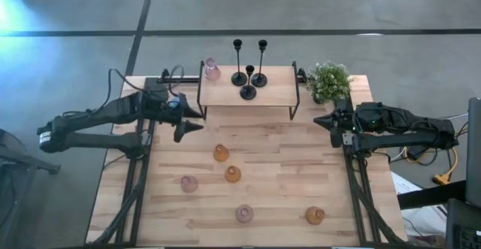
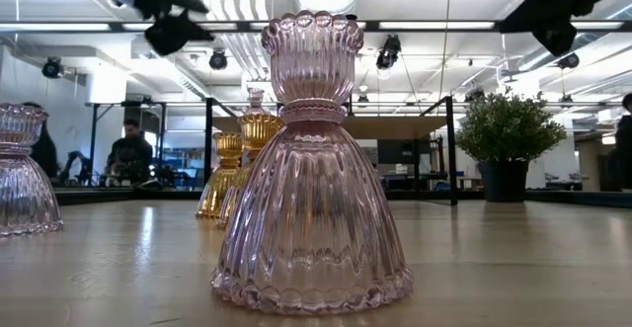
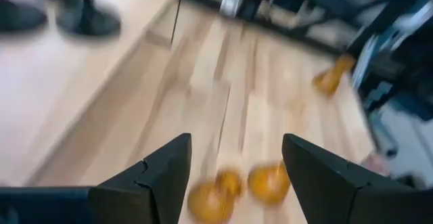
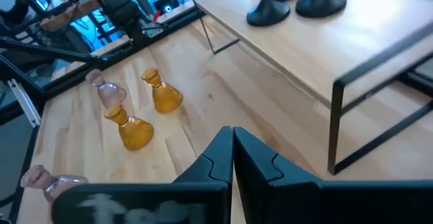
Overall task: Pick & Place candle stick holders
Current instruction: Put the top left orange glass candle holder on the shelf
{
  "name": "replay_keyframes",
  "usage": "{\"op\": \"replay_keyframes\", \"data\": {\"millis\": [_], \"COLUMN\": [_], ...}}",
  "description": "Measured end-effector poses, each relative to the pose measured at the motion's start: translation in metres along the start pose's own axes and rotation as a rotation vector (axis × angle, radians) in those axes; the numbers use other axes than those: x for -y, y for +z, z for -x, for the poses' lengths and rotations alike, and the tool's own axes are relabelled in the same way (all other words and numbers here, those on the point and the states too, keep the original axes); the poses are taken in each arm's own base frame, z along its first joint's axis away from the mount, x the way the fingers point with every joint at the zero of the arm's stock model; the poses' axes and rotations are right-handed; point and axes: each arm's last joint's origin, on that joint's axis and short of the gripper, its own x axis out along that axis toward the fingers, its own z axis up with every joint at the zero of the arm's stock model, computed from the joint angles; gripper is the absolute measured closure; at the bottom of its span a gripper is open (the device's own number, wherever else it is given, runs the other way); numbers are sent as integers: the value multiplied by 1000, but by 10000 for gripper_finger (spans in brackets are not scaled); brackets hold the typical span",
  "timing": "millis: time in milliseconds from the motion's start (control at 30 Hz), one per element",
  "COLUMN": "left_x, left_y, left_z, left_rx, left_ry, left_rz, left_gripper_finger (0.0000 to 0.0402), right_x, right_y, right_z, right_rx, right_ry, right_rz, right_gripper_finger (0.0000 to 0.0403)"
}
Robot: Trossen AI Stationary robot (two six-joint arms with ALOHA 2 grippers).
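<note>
Three black metal holders (image 1: 249,74) and one pink glass holder (image 1: 212,71) stand on the raised wooden shelf (image 1: 278,95) at the far middle. Three amber glass holders (image 1: 221,153) (image 1: 233,174) (image 1: 314,216) and two pink ones (image 1: 189,183) (image 1: 244,214) stand on the table. My left gripper (image 1: 195,120) hangs open and empty above the table, near the shelf's left end. In its wrist view (image 3: 237,163) two amber holders (image 3: 268,182) lie below it. My right gripper (image 1: 319,119) is shut and empty by the shelf's right end; it also shows in its wrist view (image 4: 232,149).
A small green plant in a dark pot (image 1: 328,80) stands at the far right, beside the shelf. The shelf's thin black metal legs (image 4: 333,126) stand close to my right gripper. A person (image 2: 128,149) sits in the room beyond the table.
</note>
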Motion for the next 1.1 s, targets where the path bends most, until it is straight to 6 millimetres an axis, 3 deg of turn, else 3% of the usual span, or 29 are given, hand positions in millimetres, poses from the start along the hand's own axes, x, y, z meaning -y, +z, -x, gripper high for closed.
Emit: {"op": "replay_keyframes", "data": {"millis": [167,533,833,1100], "left_x": [3,21,24,17], "left_y": [-18,-55,-82,-103], "left_z": [-10,-51,-90,-108], "left_rx": [-151,-303,-293,-335], "left_ry": [38,143,132,139], "left_rz": [2,-66,-54,-65], "left_gripper_finger": [166,172,172,172], "right_x": [5,6,7,7], "right_y": [-11,-15,-15,-15], "right_z": [-2,-7,-7,-7], "right_rx": [2,11,23,24], "right_ry": [-1,4,-21,-20], "right_rz": [-16,-19,-18,-19], "right_gripper_finger": [395,394,394,394]}}
